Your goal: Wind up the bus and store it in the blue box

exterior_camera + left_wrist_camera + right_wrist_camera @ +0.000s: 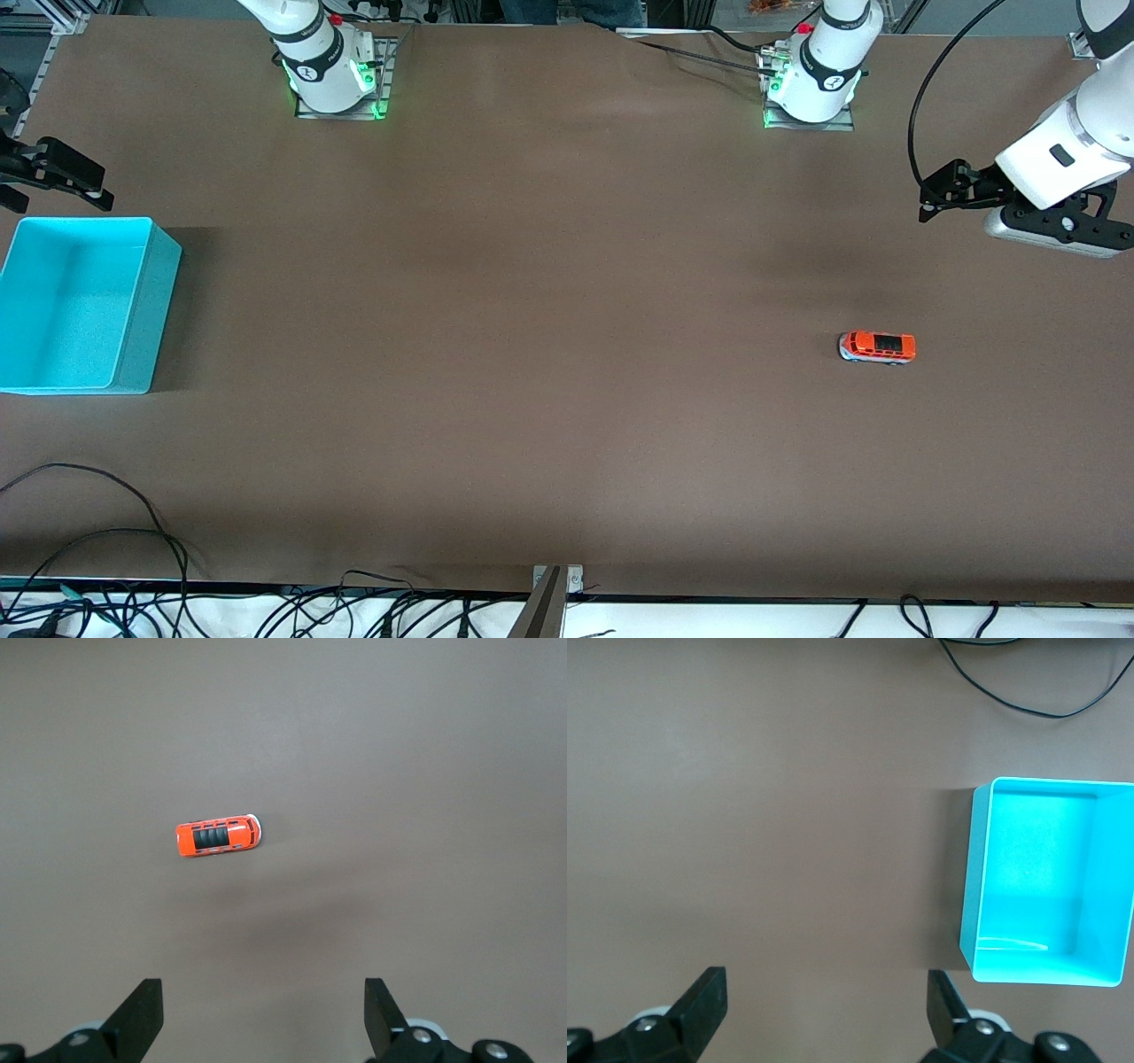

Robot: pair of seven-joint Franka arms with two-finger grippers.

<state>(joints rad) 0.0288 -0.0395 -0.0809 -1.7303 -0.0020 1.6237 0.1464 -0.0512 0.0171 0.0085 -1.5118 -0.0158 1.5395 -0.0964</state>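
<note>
Bus (877, 346), no legible writing

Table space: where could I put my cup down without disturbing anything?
The broad brown stretch of table between the blue box and the bus is bare. Loose cables crowd the edge nearest the front camera.

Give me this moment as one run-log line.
bus: on table, left arm's end, untouched | blue box: empty, right arm's end | left gripper: open, empty | right gripper: open, empty
</note>
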